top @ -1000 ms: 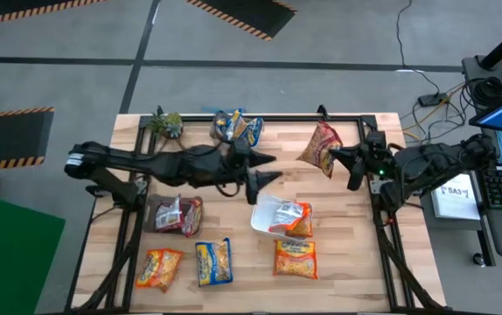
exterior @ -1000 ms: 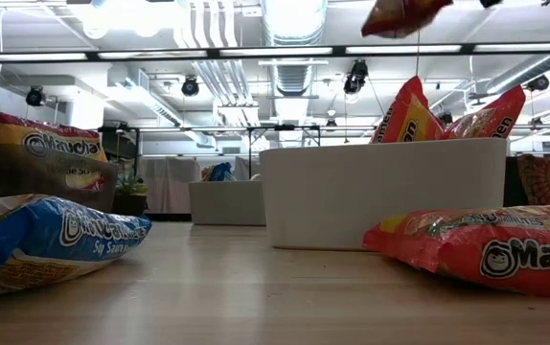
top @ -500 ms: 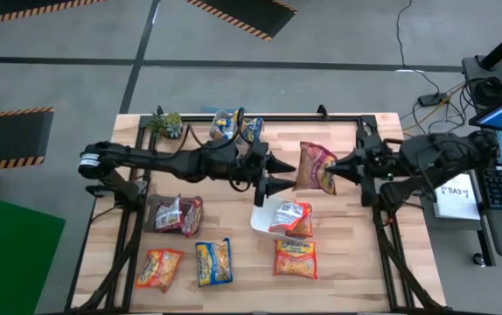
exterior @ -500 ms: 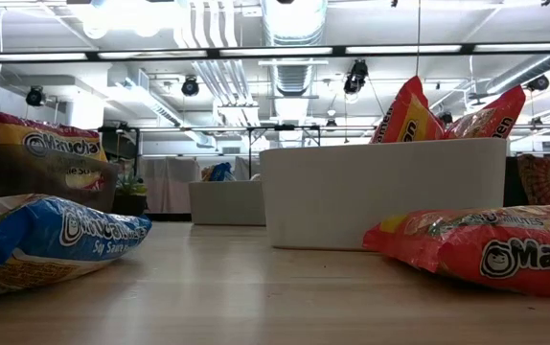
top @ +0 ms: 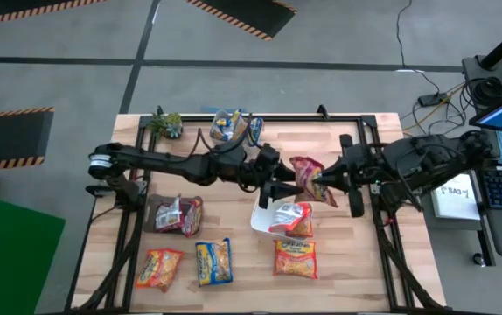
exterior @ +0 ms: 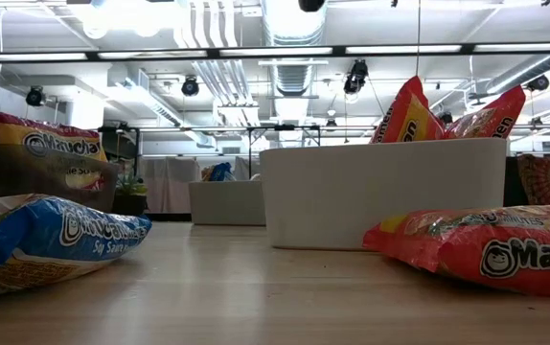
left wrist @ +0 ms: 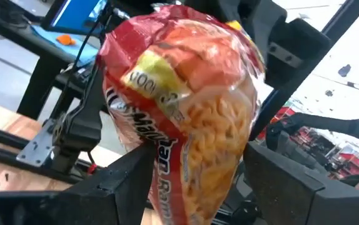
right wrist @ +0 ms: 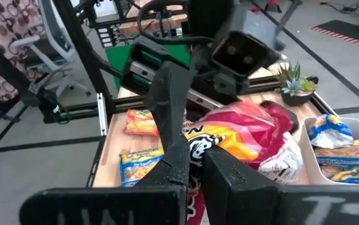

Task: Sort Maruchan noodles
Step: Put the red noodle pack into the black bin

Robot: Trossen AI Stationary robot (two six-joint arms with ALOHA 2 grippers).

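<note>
A red Maruchan noodle packet (top: 308, 175) hangs in the air over the table's middle, above the far rim of a white tray (top: 260, 219). My right gripper (top: 319, 179) comes from the table's right and is shut on it. My left gripper (top: 288, 185) reaches in level from the left and is open. Its fingers (left wrist: 126, 181) stand on either side of the packet (left wrist: 192, 119); whether they touch it I cannot tell. Orange packets (top: 295, 258) (top: 159, 267) and a blue one (top: 213, 261) lie flat near the front edge. My right gripper pinches the red packet's edge (right wrist: 197, 187) between its two fingers, on the side toward the table's right. The fingers come about level from the right. The packet (right wrist: 242, 134) sticks out beyond the fingertips, lifted clear of the table and the tray.
The white tray holds red and orange packets (top: 290, 217). A dark tray (top: 159, 226) at the left holds red packets, and another white tray (top: 233, 127) at the far edge holds blue ones. A small plant (top: 165, 122) stands at the far left. A black frame runs along the table's edges.
My right gripper has carried the red packet from the far right toward the table's middle and upward, out of the low view's top, and has rolled. My left gripper has turned somewhat, still pointing right, and has come up to the packet, fingers on either side.
</note>
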